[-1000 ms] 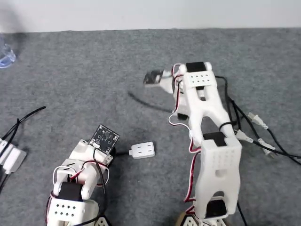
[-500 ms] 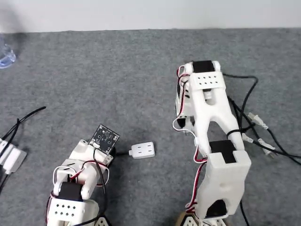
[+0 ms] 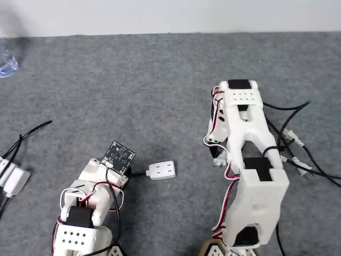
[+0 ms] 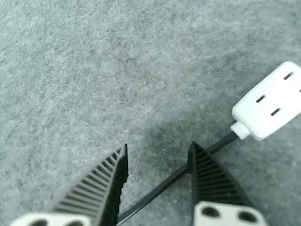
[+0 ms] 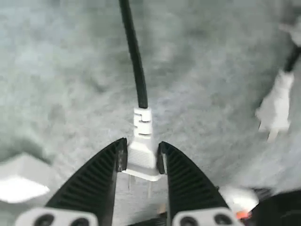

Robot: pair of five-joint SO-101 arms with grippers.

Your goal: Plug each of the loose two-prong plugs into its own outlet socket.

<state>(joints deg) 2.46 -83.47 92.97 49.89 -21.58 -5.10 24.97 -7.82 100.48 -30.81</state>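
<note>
The left claw (image 4: 157,162) stands open with a wide gap between its two black ribbed fingers and has hold of nothing; it hangs low over the grey carpet-like table covering (image 3: 106,96). A thin black cord (image 4: 178,176) lies on the covering and crosses the gap between the fingers without touching either; it runs to the white rectangular outlet block (image 4: 270,101), which lies flat just beyond the fingertips with its slotted sockets facing up. In the high view this block sits just beside the left arm (image 3: 93,197), close to the small dark square circuit board (image 3: 118,154) on that arm's wrist, and well apart from the white right arm (image 3: 250,160).

The right claw (image 5: 141,149) is nearly closed, clamped on a white two-prong plug (image 5: 141,157); the fingers press the plug's body from both sides, the prongs point back toward the wrist, and the plug's thick black cord (image 5: 132,56) leads straight away from the claw over the covering. Another white plug (image 5: 274,109) lies loose on the covering off to one side of the held one.

In the high view three more white plugs lie beside the right arm on its outer side — one (image 3: 292,137), a second (image 3: 278,156) and a third (image 3: 305,172) — each on a black cable; the cables cross one another there.

At the table's left edge lie some thin black wires (image 3: 24,136) and a flat white piece (image 3: 13,178); a clear object (image 3: 6,63) stands at the far left corner.
</note>
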